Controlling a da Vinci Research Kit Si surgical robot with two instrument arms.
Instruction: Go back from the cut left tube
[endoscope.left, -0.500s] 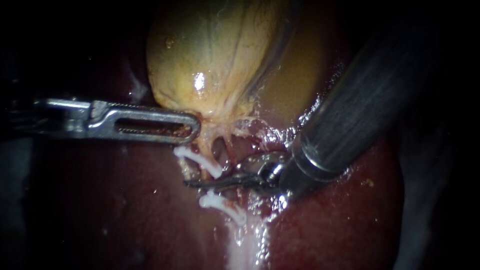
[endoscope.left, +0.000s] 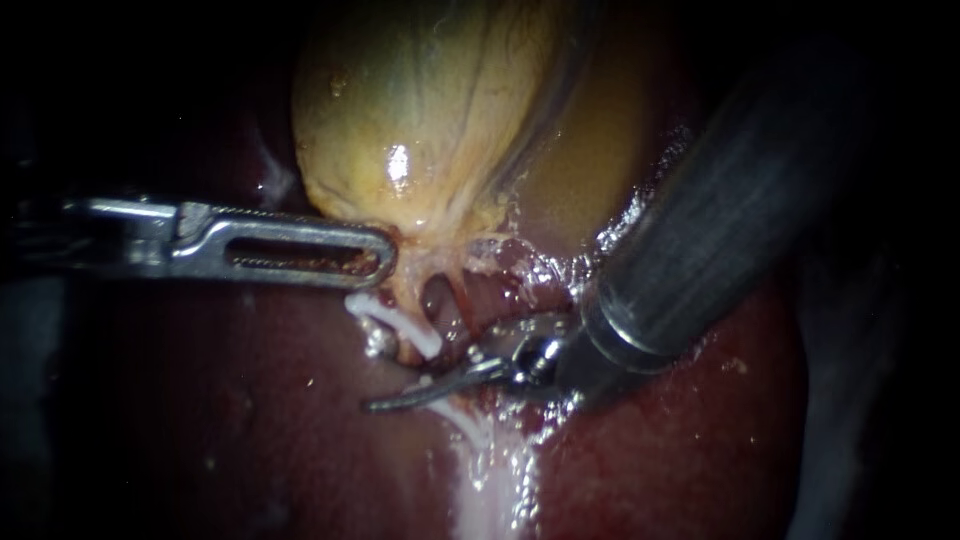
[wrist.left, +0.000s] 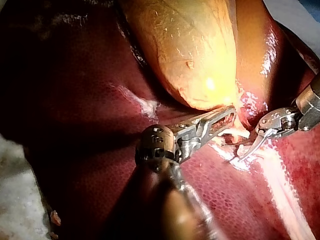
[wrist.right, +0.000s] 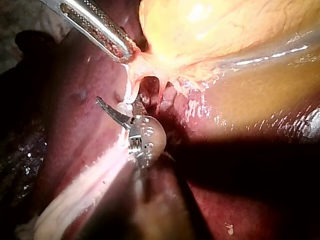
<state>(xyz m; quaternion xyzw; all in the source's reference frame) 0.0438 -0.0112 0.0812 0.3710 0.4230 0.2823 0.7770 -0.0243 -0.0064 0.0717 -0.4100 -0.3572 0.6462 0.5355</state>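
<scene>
Dark metal fills the foreground of the endoscope view, where the thick shaft of the right instrument (endoscope.left: 405, 397) is seen coming in from the upper right. At its end two thin curved blades are held apart with a gap between them, and nothing is gripped. The blades are stretched across the pale streak on the liver (endoscope.left: 250, 420), and their tip is rested over or just above the lower clip (endoscope.left: 462, 420); contact cannot be told. Just beyond, the upper clip (endoscope.left: 395, 320) is seen white across the left tube (endoscope.left: 405, 298), which is run down from the neck of the gallbladder (endoscope.left: 420, 110). Whether the tube is fully parted between the two clips cannot be made out, since that stretch is partly covered. The retreat is therefore judged as hardly begun: the blades are open and free, yet they are kept close beside both clips, and a withdrawal along the shaft's own line, clear of the clips and the stump, is what is left. Farther back, the left instrument (endoscope.left: 383, 256) is held level from the left, and its slotted jaws are clenched on tissue at the gallbladder's neck, as the left wrist view suggests. The yellow gallbladder is seen rising behind, against dark red liver.
</scene>
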